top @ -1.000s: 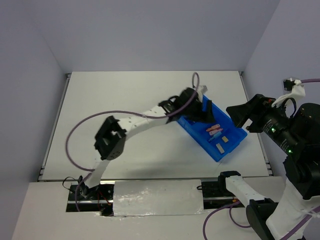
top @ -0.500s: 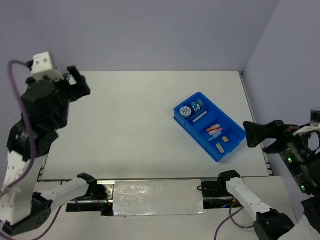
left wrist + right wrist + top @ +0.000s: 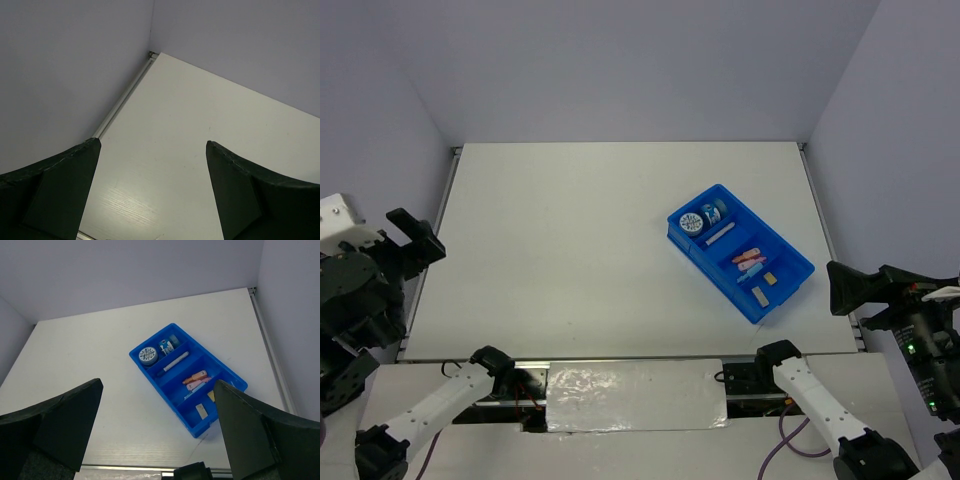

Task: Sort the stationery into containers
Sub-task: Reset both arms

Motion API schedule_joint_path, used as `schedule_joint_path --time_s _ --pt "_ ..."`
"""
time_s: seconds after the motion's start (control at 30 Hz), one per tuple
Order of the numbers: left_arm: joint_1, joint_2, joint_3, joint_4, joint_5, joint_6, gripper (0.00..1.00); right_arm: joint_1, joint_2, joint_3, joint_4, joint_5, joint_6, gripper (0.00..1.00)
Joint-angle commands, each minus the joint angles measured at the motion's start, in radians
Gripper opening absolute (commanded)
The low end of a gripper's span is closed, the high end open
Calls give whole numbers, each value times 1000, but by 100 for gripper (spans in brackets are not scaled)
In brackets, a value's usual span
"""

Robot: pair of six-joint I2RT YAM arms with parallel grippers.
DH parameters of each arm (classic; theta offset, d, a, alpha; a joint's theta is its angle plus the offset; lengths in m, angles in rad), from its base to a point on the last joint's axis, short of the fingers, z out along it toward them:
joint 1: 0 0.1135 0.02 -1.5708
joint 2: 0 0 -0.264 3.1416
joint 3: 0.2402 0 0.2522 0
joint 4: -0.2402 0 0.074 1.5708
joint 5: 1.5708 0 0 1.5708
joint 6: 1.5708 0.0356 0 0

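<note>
The blue tray (image 3: 775,232) lies on the right of the table, also in the right wrist view (image 3: 212,357). Its compartments hold two round blue rolls (image 3: 148,355) (image 3: 169,345), a white-blue pen (image 3: 172,362), orange (image 3: 196,376), pink (image 3: 197,383) and light-blue (image 3: 194,390) oblong pieces, and two small tan/grey blocks (image 3: 201,410). My left gripper (image 3: 415,240) (image 3: 153,142) is open and empty, raised at the table's left edge. My right gripper (image 3: 845,288) (image 3: 157,384) is open and empty, raised off the tray's near right side.
The white table (image 3: 570,240) has a metal rail along its left edge (image 3: 125,100) and right edge (image 3: 270,355). Purple-grey walls close in the back and both sides. The arm bases and cables sit at the near edge.
My left arm has left the tray, swung to the far left and risen higher. My right arm has drawn back to the near right. The tray has stayed put.
</note>
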Motion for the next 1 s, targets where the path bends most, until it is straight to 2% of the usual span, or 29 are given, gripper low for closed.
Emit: schedule_joint_path --time_s 0.0,0.97 --pt "-10 8 31 -51 -41 -20 99 6 -6 -13 -88 17 -21 100" --pt "-11 31 -45 59 -135 -45 99 9 42 17 -85 15 30 100"
